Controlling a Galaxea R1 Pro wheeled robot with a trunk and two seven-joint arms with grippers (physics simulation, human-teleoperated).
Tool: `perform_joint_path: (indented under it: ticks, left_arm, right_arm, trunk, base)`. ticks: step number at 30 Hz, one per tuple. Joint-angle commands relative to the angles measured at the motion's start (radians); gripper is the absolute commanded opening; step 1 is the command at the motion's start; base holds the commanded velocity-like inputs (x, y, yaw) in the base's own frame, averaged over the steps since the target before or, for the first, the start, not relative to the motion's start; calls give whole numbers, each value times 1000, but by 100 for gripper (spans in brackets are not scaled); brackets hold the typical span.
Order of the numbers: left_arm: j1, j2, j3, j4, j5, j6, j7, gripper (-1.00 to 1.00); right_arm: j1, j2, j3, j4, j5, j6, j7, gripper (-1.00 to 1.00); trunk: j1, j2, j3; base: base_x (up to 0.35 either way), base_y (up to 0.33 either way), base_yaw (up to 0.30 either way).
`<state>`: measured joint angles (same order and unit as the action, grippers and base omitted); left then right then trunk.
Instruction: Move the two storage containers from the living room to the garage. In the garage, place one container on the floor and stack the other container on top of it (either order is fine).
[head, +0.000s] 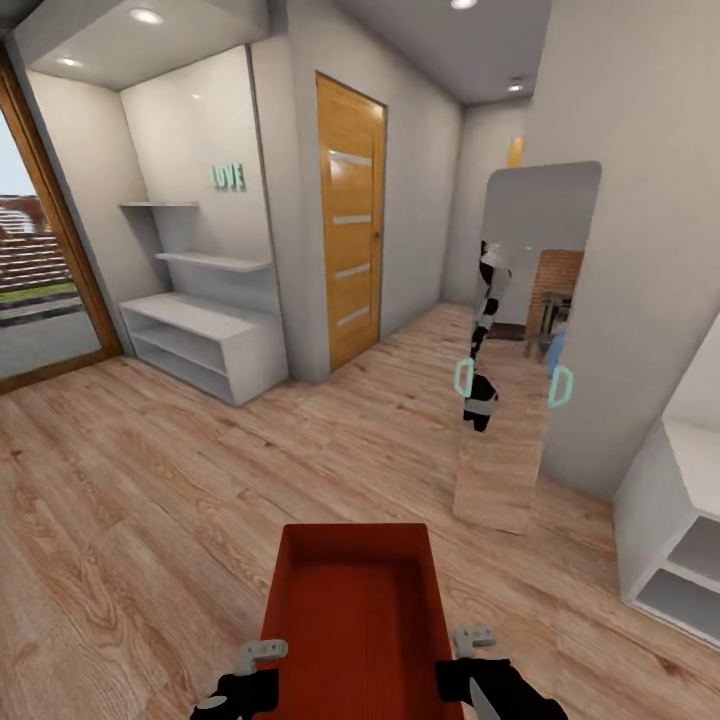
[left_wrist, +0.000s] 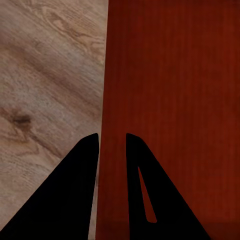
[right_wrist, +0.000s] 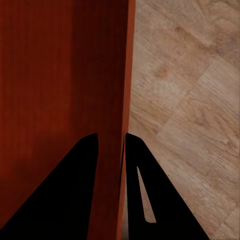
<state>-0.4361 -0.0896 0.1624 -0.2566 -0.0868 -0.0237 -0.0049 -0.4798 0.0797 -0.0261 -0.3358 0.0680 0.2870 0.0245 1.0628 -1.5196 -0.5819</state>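
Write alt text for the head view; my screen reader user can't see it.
An orange-red bin is carried over a wood floor, the left gripper and right gripper clamped on its side walls. Ahead stand a wooden door, white shelves and a leaning mirror.

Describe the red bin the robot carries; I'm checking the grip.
The orange-red rectangular open-topped plastic bin is empty, level, held lengthwise ahead above the light wood plank floor. The left tool pinches its left wall, the right tool its right wall, each with one finger inside and one outside.
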Motion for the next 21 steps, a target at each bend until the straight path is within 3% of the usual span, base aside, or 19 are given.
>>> perform_joint_path:
  ticks: [1, 21]
  left_arm:
    - [-1, 1, -3, 4, -5, 5, -20, -100]
    - [-1, 1, -3, 5, -7, 7, -20, -100]
  right_arm:
    - [0, -35, 31, -5, -19, 6, 12, -100]
    - [0, -35, 31, -5, -19, 6, 12, -100]
  trunk:
    - [1, 0, -1]
    - [1, 0, -1]
  base:
    - [343, 0, 20]
    - [343, 34, 2]
